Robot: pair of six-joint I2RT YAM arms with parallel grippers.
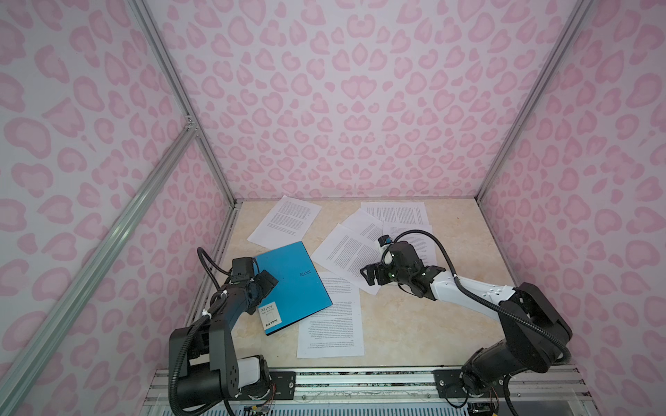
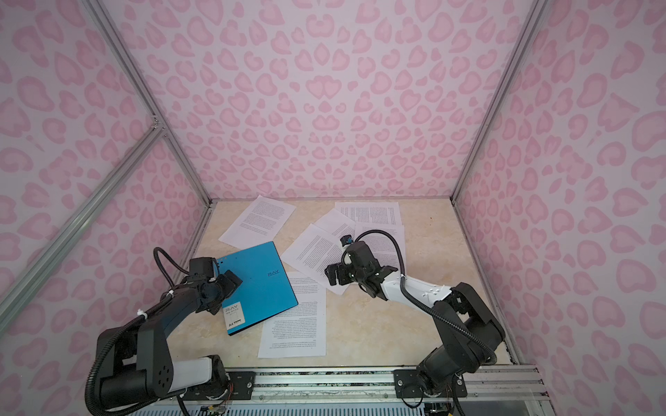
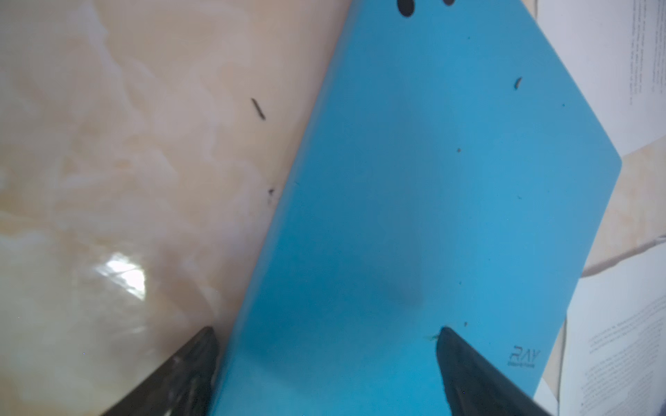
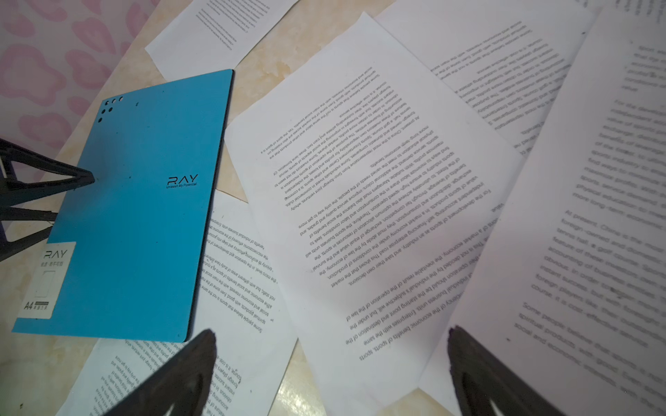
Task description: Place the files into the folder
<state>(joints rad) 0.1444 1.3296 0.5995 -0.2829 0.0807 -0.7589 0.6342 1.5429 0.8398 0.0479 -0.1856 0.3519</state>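
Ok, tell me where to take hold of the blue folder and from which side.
Probably pinch the folder at its left long edge, coming in low from the left. It lies flat and thin, so only an edge offers a pinch. That edge sits on bare table, and the open left gripper hovers astride it.

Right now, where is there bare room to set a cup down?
Bare table near right, between the near sheet and the right wall, though the right arm hangs over part. Overlapping sheets crowd the middle and back; the folder fills the left.
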